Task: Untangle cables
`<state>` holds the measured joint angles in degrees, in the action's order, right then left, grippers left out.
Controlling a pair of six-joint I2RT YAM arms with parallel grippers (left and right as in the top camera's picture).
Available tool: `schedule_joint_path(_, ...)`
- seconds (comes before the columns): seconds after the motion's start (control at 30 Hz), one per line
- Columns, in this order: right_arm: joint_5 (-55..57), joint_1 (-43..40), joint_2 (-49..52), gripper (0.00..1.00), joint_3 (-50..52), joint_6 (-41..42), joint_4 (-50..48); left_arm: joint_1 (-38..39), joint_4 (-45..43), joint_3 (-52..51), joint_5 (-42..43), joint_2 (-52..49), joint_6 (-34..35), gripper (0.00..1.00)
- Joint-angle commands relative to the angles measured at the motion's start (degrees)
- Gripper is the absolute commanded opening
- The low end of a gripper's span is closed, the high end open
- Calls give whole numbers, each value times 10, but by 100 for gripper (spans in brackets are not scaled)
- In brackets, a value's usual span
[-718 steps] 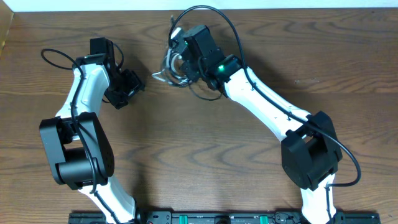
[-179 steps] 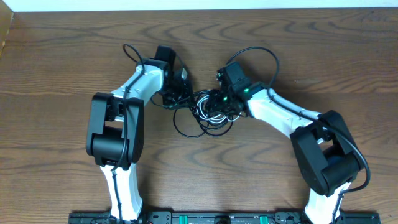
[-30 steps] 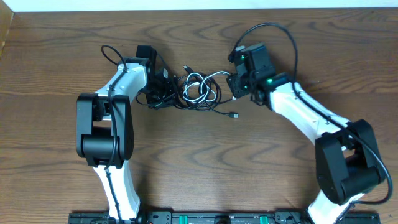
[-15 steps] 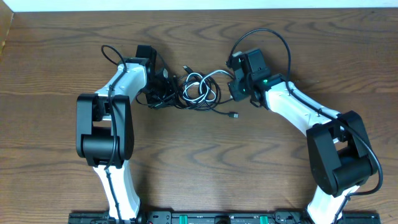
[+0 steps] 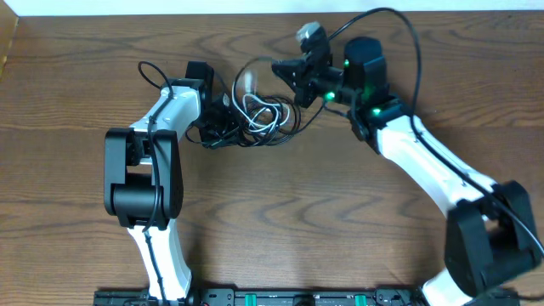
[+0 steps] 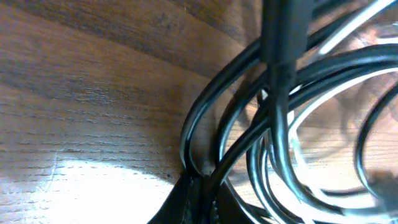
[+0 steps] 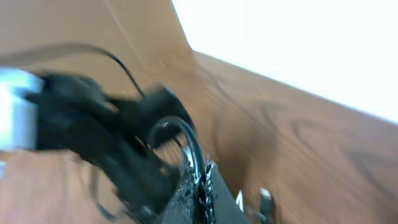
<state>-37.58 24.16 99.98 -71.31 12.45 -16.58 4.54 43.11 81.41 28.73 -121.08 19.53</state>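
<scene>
Brown wood-grain tabletop (image 5: 85,187) fills our view, and across it the right arm (image 5: 425,161) has swung up toward the far edge, where half a second ago it sat low beside the tangle. The left arm (image 5: 161,119) is holding still.

Between them we see the cables (image 5: 263,119): thin glossy black cords looped over one another in a loose knot near the middle of the far side, with one white strand (image 5: 248,85) threaded through.

The left fingers (image 5: 223,119) are buried in the knot's left edge, pinched tight on black strands that fan out from the tips (image 6: 193,202). The right fingers (image 5: 280,68) were parted a second ago; now they're clamped on a black loop (image 7: 186,140), hoisting it clear of the wood. The stray plug that lay below the knot is gone from that spot.
</scene>
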Motion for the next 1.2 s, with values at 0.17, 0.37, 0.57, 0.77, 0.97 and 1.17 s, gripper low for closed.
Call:
schedule_joint_path(0.17, -14, -35, -116, 1, -6, 30, -3, -6, 1, 1, -43, -12, 3, 8)
schedule_joint_path(0.37, 0, -85, -157, 1, -6, 40, 71, -6, 1, 1, -43, -12, 3, 8)
schedule_joint_path(0.57, 133, -127, -158, 1, -6, 49, 272, -6, 1, 1, -44, -12, 3, 8)
schedule_joint_path(0.77, 240, -169, -158, 1, -6, 49, 442, -29, 5, 1, -44, -12, 5, 7)
schedule_joint_path(0.97, 242, -227, -158, 1, -6, 46, 526, -83, 19, 1, -43, -12, 23, 8)
schedule_joint_path(1.17, 281, -304, -158, 1, -6, 5, 594, -137, 34, 0, -44, -12, 38, 7)
